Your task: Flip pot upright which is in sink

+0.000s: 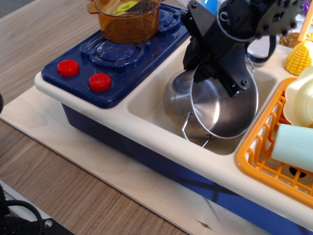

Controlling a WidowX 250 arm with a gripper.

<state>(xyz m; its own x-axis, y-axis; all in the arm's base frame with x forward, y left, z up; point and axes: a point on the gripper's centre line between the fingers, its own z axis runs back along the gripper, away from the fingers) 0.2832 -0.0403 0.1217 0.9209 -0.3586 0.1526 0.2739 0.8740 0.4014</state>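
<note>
Tool (215,73) clamped on pot (215,105) rim | pot tilted in sink (146,100)

I see a mirror-shiny steel pot (205,105) with a dull grey inside, in a cream-beige sink (146,100) under a black gripper (215,63). The stove (122,54) is navy with two red knobs (83,74) — on it, a translucent orange pan (126,19). The rack (264,147) is bright orange; the corn (299,55), yellow.
</note>
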